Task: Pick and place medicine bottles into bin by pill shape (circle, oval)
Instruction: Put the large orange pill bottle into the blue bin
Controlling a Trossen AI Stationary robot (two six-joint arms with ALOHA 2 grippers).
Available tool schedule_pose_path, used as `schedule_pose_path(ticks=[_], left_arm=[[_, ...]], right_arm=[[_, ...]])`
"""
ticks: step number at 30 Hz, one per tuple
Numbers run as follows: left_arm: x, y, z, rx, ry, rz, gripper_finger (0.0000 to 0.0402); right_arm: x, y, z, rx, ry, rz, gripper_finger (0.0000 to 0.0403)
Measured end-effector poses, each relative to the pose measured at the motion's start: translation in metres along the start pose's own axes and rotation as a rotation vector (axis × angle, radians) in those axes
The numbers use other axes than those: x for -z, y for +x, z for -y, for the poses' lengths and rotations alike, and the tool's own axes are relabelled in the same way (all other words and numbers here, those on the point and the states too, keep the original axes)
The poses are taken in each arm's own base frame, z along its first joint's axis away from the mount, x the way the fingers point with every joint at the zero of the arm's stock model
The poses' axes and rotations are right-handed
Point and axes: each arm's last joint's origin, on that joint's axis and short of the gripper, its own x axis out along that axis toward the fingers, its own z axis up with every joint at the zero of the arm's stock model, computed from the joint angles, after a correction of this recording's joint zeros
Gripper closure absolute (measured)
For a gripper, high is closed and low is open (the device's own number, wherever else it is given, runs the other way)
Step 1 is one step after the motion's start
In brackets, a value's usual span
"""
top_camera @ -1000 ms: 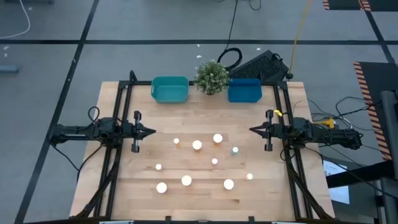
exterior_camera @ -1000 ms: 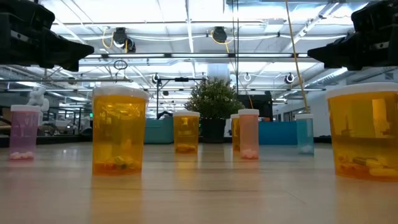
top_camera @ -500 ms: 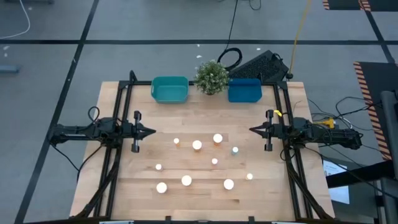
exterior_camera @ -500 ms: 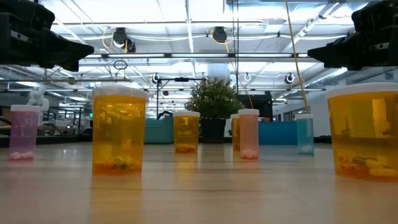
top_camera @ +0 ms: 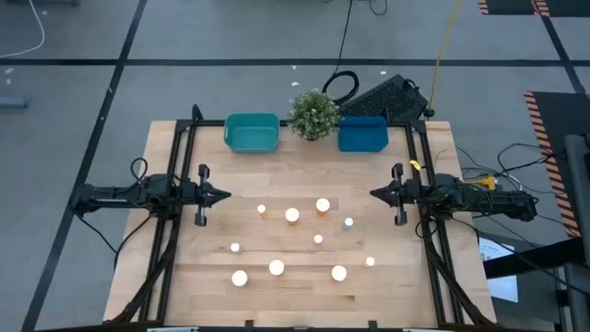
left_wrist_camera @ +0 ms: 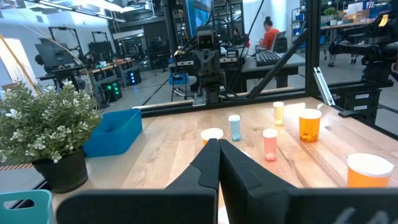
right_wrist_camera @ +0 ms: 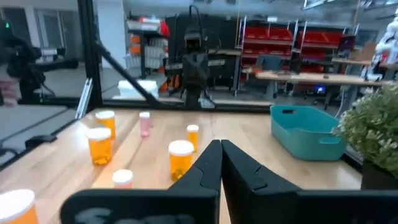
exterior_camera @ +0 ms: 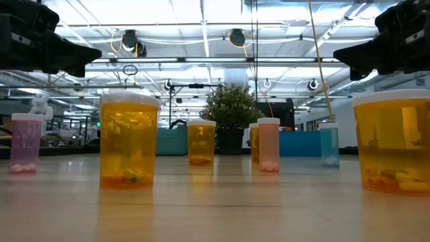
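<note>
Translucent amber medicine bottles point(top_camera: 291, 215) with round white caps are scattered on the wooden table point(top_camera: 277, 180); left gripper point(top_camera: 224, 195) and right gripper point(top_camera: 376, 194) are held closed, empty; pill shapes are indiscernible.

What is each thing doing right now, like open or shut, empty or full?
Left pincer: shut, holding nothing, above the table's left side.
Right pincer: shut, holding nothing, above the right side.
White-capped medicine bottles: capped, upright on the wooden table.
Teal plastic bin: empty.
Blue plastic bin: empty.

amber bottles point(exterior_camera: 127, 141), teal bin point(top_camera: 252, 133), blue bin point(top_camera: 361, 135)
</note>
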Motion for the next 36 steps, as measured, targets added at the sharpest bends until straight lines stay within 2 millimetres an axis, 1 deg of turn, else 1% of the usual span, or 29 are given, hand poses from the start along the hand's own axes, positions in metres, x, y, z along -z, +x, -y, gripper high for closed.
schedule_pose_path(ticks=[1, 4, 7, 10, 16, 19, 24, 27, 30, 36], left_arm=[[0.0, 0.0, 0.0, 0.0, 0.0, 0.0, 0.0398], [0.0, 0.0, 0.0, 0.0, 0.0, 0.0, 0.0398], [0.0, 0.0, 0.0, 0.0, 0.0, -0.001, 0.0398], [0.0, 0.0, 0.0, 0.0, 0.0, 0.0, 0.0398], [0.0, 0.0, 0.0, 0.0, 0.0, 0.0, 0.0398], [0.0, 0.0, 0.0, 0.0, 0.0, -0.001, 0.0398], [0.0, 0.0, 0.0, 0.0, 0.0, -0.001, 0.0398], [0.0, 0.0, 0.0, 0.0, 0.0, 0.0, 0.0398], [0.0, 0.0, 0.0, 0.0, 0.0, 0.0, 0.0398], [0.0, 0.0, 0.0, 0.0, -0.001, -0.001, 0.0398]], right_arm=[[-0.004, 0.0, 0.0, 0.0, 0.007, 0.006, 0.0403], [-0.031, -0.002, 0.001, 0.001, 0.022, 0.052, 0.0403], [-0.053, 0.0, 0.002, 0.0, 0.052, 0.011, 0.0403], [-0.085, 0.002, 0.003, 0.0, 0.084, -0.006, 0.0403], [-0.137, 0.014, 0.005, 0.008, 0.152, -0.161, 0.0403], [-0.157, 0.022, 0.006, 0.01, 0.182, -0.226, 0.0403], [-0.181, 0.036, 0.003, -0.015, 0.184, -0.334, 0.0403], [-0.191, 0.045, 0.001, -0.027, 0.179, -0.38, 0.0403], [-0.191, 0.054, -0.003, -0.009, 0.161, -0.412, 0.0403], [-0.18, 0.064, -0.01, 0.02, 0.104, -0.465, 0.0403]])
